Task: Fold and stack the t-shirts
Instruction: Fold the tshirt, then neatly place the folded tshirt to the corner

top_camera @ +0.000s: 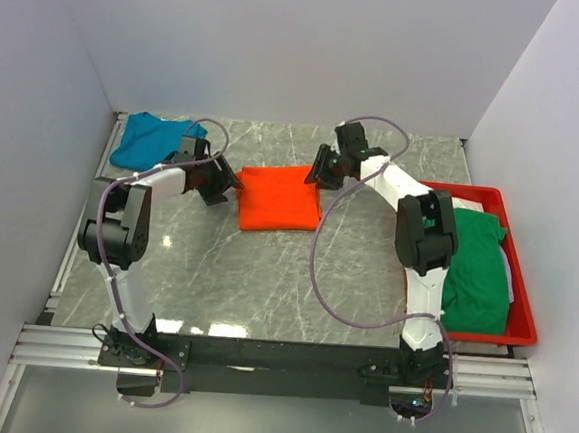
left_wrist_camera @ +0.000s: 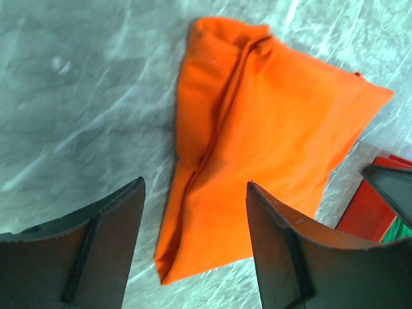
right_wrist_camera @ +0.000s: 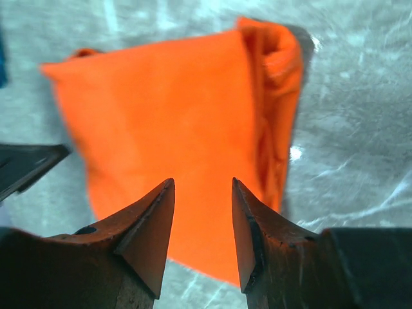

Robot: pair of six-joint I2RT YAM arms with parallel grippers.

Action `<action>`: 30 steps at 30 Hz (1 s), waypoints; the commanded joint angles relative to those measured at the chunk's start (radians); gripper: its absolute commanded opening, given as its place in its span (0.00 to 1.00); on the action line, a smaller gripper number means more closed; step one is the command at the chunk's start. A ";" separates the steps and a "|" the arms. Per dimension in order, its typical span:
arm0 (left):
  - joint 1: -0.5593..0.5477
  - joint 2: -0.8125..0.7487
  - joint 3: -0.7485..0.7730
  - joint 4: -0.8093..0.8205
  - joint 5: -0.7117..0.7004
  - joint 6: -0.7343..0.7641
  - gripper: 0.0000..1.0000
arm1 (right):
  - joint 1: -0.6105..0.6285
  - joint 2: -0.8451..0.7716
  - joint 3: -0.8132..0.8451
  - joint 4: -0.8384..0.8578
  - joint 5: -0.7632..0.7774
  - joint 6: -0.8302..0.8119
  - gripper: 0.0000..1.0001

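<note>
A folded bright orange t-shirt point(top_camera: 279, 198) lies flat at the table's middle back; it also shows in the left wrist view point(left_wrist_camera: 257, 141) and the right wrist view point(right_wrist_camera: 174, 122). My left gripper point(top_camera: 224, 179) hovers at its left edge, open and empty point(left_wrist_camera: 196, 183). My right gripper point(top_camera: 323, 169) hovers at its upper right corner, open and empty point(right_wrist_camera: 203, 181). A crumpled teal blue t-shirt point(top_camera: 150, 137) lies at the back left. A green t-shirt point(top_camera: 476, 266) lies in the red tray over a white t-shirt point(top_camera: 476, 203).
The red plastic tray point(top_camera: 520, 295) stands along the right side. White walls enclose the grey marble table point(top_camera: 255, 274) at the left, back and right. A purple cable point(top_camera: 325, 279) loops from the right arm over the table.
</note>
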 commanded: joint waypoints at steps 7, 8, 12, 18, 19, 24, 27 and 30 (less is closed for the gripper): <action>-0.013 0.116 0.163 -0.096 -0.005 0.092 0.70 | -0.002 -0.263 -0.096 0.055 0.007 0.012 0.48; -0.014 0.121 0.163 -0.096 -0.022 0.097 0.69 | 0.000 -0.280 -0.117 0.057 0.009 0.014 0.48; -0.025 0.170 0.170 -0.096 -0.045 0.114 0.68 | 0.000 -0.372 -0.202 0.098 0.007 0.026 0.48; -0.073 0.249 0.244 -0.165 -0.155 0.138 0.62 | -0.002 -0.513 -0.338 0.144 0.012 0.037 0.48; -0.083 0.256 0.250 -0.174 -0.177 0.138 0.58 | 0.000 -0.544 -0.364 0.146 0.017 0.037 0.48; -0.114 0.282 0.288 -0.217 -0.295 0.151 0.40 | 0.001 -0.639 -0.465 0.177 0.011 0.044 0.48; -0.140 0.308 0.369 -0.292 -0.435 0.190 0.17 | 0.012 -0.713 -0.548 0.193 0.015 0.057 0.48; -0.160 0.343 0.486 -0.397 -0.600 0.258 0.01 | 0.047 -0.814 -0.631 0.189 0.052 0.063 0.48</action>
